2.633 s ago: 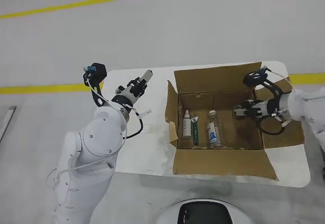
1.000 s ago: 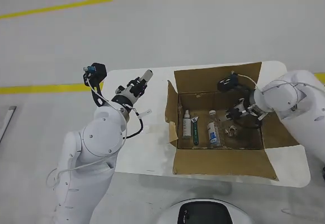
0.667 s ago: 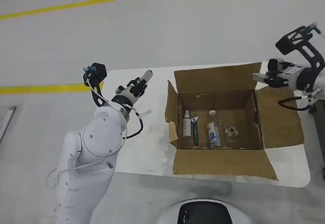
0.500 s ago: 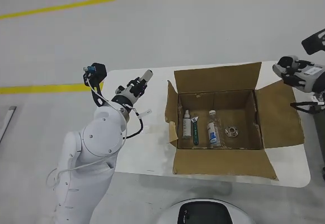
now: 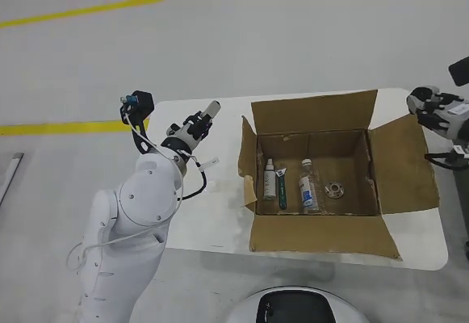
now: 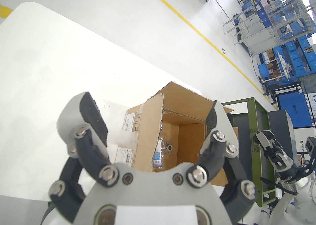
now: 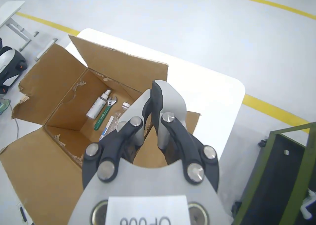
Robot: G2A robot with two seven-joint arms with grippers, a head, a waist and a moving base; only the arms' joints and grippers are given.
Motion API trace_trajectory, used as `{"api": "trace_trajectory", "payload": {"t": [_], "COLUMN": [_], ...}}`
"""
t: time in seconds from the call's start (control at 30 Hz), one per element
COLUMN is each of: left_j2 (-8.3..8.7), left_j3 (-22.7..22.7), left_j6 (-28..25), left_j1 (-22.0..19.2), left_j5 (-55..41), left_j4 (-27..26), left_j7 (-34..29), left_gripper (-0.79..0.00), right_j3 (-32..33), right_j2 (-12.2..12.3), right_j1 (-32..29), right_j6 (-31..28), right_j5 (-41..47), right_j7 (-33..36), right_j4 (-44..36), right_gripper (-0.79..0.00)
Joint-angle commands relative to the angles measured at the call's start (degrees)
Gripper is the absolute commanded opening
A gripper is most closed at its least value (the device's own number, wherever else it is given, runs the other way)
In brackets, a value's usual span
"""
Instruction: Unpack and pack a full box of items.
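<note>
The place looks like a factory or warehouse hall used as a robot test floor. A wide pale grey floor (image 5: 299, 40) carries painted yellow lines (image 5: 56, 127). Far off stand racks of blue bins (image 6: 295, 43), perhaps with cartons among them. A green metal cart (image 6: 252, 142) stands near the white table (image 5: 218, 210).

Clear bottle (image 7: 116, 118) half hidden behind right jaws, small round metal part (image 5: 333, 190) too small to identify
</note>
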Motion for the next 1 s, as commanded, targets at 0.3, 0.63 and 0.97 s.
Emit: {"api": "trace_trajectory", "payload": {"t": [0.3,0.63,0.97], "left_j2": [0.00,0.00,0.00], "left_j3": [0.00,0.00,0.00], "left_j6": [0.00,0.00,0.00], "left_j1": [0.00,0.00,0.00], "left_j5": [0.00,0.00,0.00], "left_j4": [0.00,0.00,0.00], "left_j7": [0.00,0.00,0.00], "left_gripper": [0.000,0.000,0.000], "right_j3": [12.16,10.07,1.09], "right_j2": [-0.76,-1.48,-2.29], "right_j1": [-11.30,-18.21,-17.53], "right_j6": [-5.87,-11.23,-15.60], "right_j5": [-2.12,-1.89,-0.40], "right_j7": [-28.73,-31.56,-31.79], "right_j4": [8.27,14.69,12.30], "right_gripper": [-0.785,-0.785,-0.785]}}
